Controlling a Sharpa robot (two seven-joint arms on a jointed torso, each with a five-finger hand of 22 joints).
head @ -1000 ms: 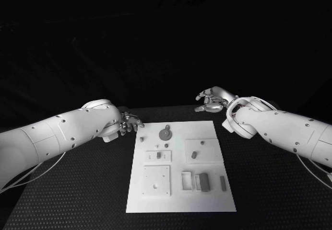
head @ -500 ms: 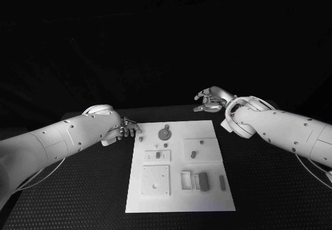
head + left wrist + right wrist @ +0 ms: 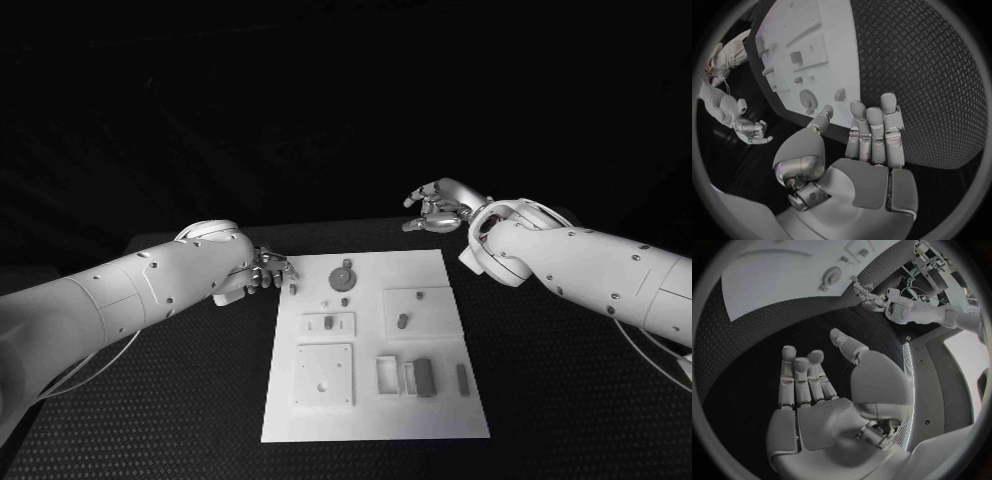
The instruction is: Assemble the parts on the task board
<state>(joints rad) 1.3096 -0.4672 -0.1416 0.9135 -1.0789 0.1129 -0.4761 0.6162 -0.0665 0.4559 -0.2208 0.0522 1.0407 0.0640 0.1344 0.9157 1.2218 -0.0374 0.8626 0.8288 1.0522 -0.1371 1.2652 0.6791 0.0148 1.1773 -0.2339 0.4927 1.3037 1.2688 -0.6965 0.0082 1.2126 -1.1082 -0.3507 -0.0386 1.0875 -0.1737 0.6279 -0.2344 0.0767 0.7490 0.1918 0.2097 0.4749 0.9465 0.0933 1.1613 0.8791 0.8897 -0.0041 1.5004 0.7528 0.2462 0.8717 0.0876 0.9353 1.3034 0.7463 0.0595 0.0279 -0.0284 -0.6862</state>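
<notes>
Left hand (image 3: 264,270): empty, fingers partly bent, a small gap to the thumb; poised over the black table (image 3: 173,400) just beside the far left corner of the task board; palm and bent fingers confirmed in the left wrist view (image 3: 870,150).
Task board (image 3: 433,425): white plate, flat at table centre, long side running away from the robot.
Round part (image 3: 343,278): disc-shaped, near the far edge of the board, close to the left hand but not touched.
Small peg (image 3: 294,289): upright at the far left edge of the board, nearest the left fingertips.
Oblong part (image 3: 404,322): on the raised square right of centre.
Block parts (image 3: 420,380): in the near right area, beside a narrow bar (image 3: 463,377).
Right hand (image 3: 437,209): empty, fingers loosely spread; raised beyond the far right corner of the board, well apart from all parts; open palm confirmed in the right wrist view (image 3: 820,405).
</notes>
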